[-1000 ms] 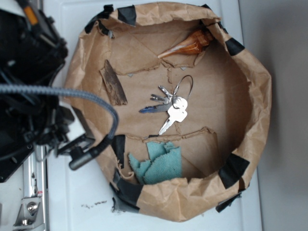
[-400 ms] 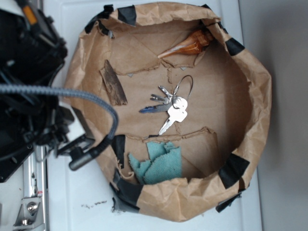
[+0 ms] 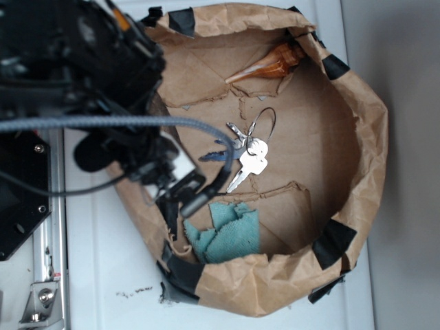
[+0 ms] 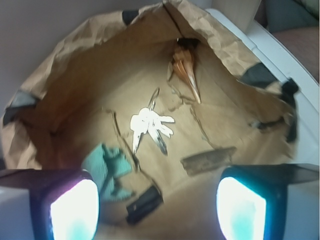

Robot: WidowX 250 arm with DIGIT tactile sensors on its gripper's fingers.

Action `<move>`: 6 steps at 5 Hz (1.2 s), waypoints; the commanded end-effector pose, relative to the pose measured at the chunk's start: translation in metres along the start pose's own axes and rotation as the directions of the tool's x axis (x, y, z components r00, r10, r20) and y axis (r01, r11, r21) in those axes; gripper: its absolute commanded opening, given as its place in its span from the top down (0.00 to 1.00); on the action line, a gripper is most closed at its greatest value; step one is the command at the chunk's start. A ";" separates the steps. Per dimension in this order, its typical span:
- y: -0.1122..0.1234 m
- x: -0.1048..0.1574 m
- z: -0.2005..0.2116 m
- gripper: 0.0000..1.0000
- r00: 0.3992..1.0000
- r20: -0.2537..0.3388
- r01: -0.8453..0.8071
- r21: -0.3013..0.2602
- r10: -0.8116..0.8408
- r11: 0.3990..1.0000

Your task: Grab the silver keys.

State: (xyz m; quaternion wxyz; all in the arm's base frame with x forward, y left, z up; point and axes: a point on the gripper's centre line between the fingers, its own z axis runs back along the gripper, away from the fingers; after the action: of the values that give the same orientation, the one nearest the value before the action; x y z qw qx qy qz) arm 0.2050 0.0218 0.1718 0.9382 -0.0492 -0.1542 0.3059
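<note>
Keys [image 3: 244,152] lie mid-floor of the paper bowl [image 3: 371,137] in the exterior view; the arm hangs over its left rim. Wrist view: keys [image 4: 150,125] ahead, well apart, gripper [image 4: 157,207] wide open, empty. Approach step, probably; next, advance, descend, straddle them.

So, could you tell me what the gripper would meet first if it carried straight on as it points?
Probably the bin's paper floor near the bark strip, short of the silver keys; depth is unclear.
</note>
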 end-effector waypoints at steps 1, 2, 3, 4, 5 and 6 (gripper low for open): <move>0.004 0.032 -0.038 0.00 0.985 0.109 -0.140 0.051 0.134 0.989; -0.004 0.037 -0.052 0.00 0.983 0.122 -0.146 0.067 0.137 0.987; -0.010 0.038 -0.056 0.00 0.984 0.101 -0.149 0.041 0.144 0.988; -0.017 0.033 -0.060 0.00 0.989 0.074 -0.125 -0.028 0.126 0.992; -0.024 0.038 -0.070 0.00 0.988 0.061 -0.138 -0.054 0.141 0.989; -0.027 0.045 -0.082 0.00 0.986 0.056 -0.154 -0.035 0.155 0.988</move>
State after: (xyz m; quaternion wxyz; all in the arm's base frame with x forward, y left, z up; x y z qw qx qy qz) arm 0.2719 0.0190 0.0951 0.9142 -0.0586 -0.1577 0.3687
